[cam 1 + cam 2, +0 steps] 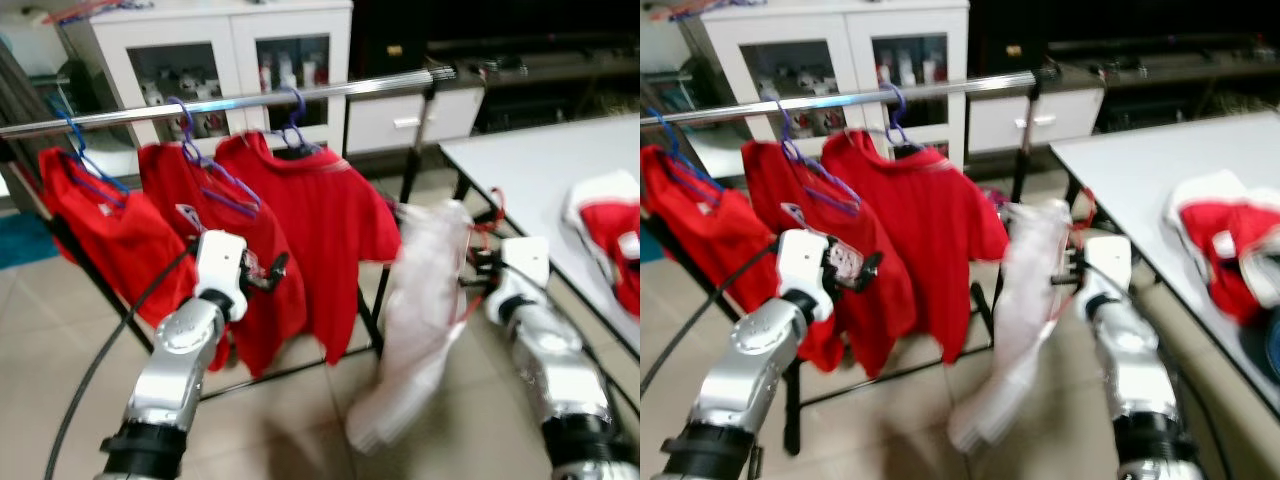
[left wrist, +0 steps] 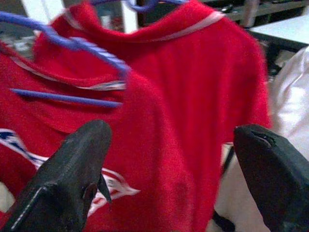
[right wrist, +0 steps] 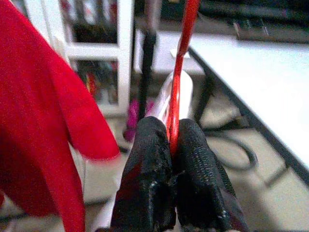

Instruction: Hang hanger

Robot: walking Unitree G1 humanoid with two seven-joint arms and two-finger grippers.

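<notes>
My right gripper [image 3: 171, 145] is shut on a red hanger [image 3: 181, 67] that carries a white garment [image 1: 425, 320], blurred, hanging low to the right of the rack. The silver rail [image 1: 300, 95] runs across the back with three red shirts [image 1: 320, 220] on blue hangers [image 1: 295, 125]. The rail's right end past the last shirt is bare. My left gripper [image 2: 169, 159] is open in front of the middle red shirt [image 2: 159, 121], with nothing between its fingers. In the head view the left gripper [image 1: 265, 272] sits just before that shirt.
A grey table [image 1: 530, 165] stands at the right with red and white clothes [image 1: 610, 235] on it. A white cabinet [image 1: 225, 60] stands behind the rack. The rack's black legs [image 1: 370, 320] cross the tiled floor [image 1: 60, 330].
</notes>
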